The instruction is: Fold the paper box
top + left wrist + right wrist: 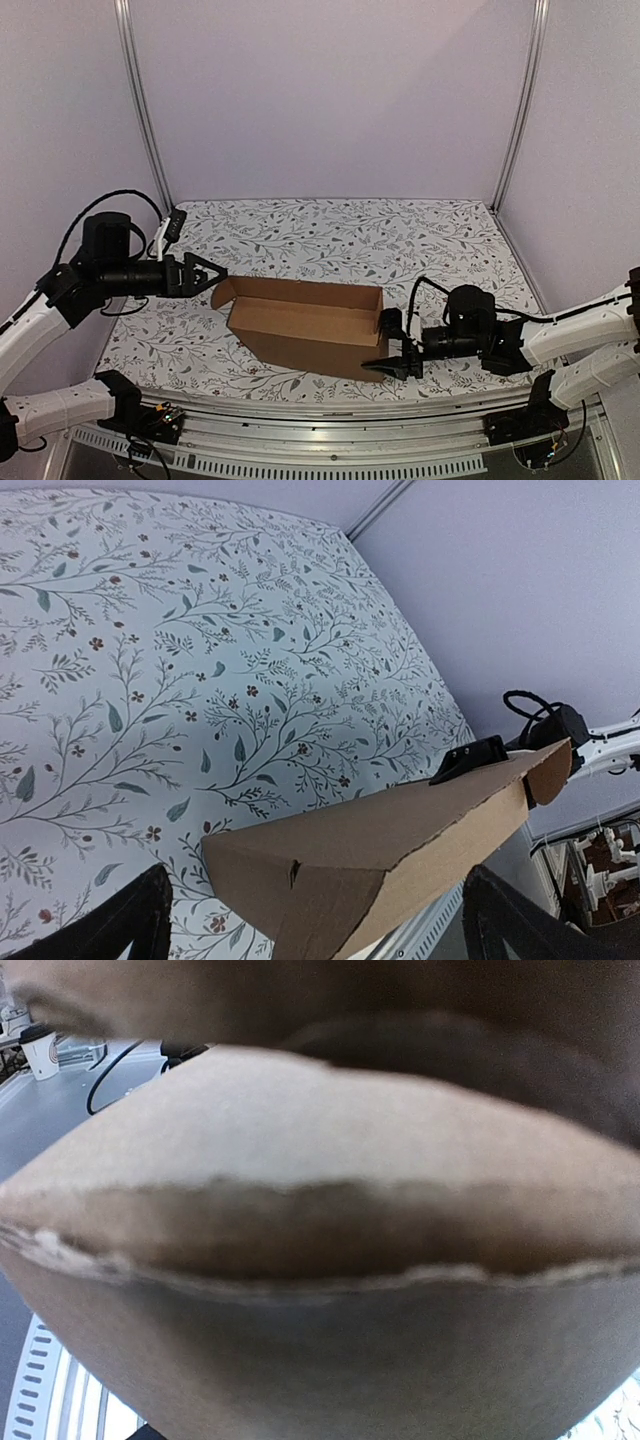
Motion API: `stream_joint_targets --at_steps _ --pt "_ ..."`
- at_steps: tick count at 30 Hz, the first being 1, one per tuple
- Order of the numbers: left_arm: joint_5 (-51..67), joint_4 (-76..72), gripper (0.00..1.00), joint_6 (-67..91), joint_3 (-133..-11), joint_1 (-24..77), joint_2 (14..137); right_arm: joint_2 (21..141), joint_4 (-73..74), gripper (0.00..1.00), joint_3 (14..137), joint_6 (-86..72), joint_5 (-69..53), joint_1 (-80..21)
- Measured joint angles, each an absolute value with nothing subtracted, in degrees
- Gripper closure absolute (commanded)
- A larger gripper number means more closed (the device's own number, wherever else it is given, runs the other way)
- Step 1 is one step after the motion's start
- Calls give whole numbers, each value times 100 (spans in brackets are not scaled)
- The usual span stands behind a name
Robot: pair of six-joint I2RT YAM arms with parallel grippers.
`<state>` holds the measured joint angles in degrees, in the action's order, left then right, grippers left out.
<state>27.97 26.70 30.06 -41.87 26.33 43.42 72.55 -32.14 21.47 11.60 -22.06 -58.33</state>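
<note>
The paper box [305, 325] is a brown cardboard box, partly formed, lying across the near middle of the table with its long walls raised. My left gripper [210, 273] is open at the box's left end flap. In the left wrist view the box corner [400, 840] lies between the spread fingers [130, 920] without being pinched. My right gripper [390, 346] is clamped on the box's right end, one finger above and one below. The right wrist view is filled with blurred cardboard [320, 1140]; its fingers are hidden.
The table [330, 235] has a floral-patterned cover and is enclosed by pale walls with metal posts. A slotted metal rail [330, 435] runs along the near edge by the arm bases. The right gripper's finger [470, 760] shows at the box's far end in the left wrist view.
</note>
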Motion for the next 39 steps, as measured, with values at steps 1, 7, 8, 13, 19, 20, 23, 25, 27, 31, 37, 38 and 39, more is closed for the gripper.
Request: stream_joint_targets --at_steps 1,7,8,13,19,20,23,25,27,31,37,38,39 --pt "2792 2670 1 3006 -4187 2646 4348 7354 -3330 66 2147 1151 -2252 -5804" --pt "2661 2838 7 3000 -4187 2893 4303 7852 -3962 68 2145 1094 -2416 -5717" --pt "2639 2867 8 3006 -4187 2954 4278 7905 -4032 68 2143 1090 -2418 -5714" --pt "2499 2967 25 3044 -4187 3286 4254 8132 -4333 69 2130 1094 -2423 -5708" --pt "2204 3179 45 2989 -4228 3590 4272 8232 -4493 69 2106 1098 -2421 -5706" --pt "2147 3218 48 2987 -4246 3614 4283 8235 -4510 69 2091 1098 -2418 -5704" --pt "1992 3312 56 2982 -4298 3677 4305 8237 -4536 69 2075 1098 -2418 -5704" --pt "1890 3367 64 2980 -4344 3728 4338 8237 -4554 69 2060 1098 -2418 -5704" --pt "1793 3428 70 2982 -4377 3780 4355 8239 -4556 69 2058 1098 -2418 -5704" --pt "1656 3470 82 2987 -4423 3911 4407 8291 -4617 70 2058 1098 -2418 -5701" --pt "1448 3503 89 3002 -4442 4075 4547 8357 -4692 70 2058 1094 -2418 -5697" --pt "1420 3505 90 3000 -4445 4095 4547 8368 -4705 70 2058 1092 -2418 -5697" --pt "1398 3505 92 3002 -4445 4106 4545 8374 -4716 70 2058 1092 -2418 -5697"
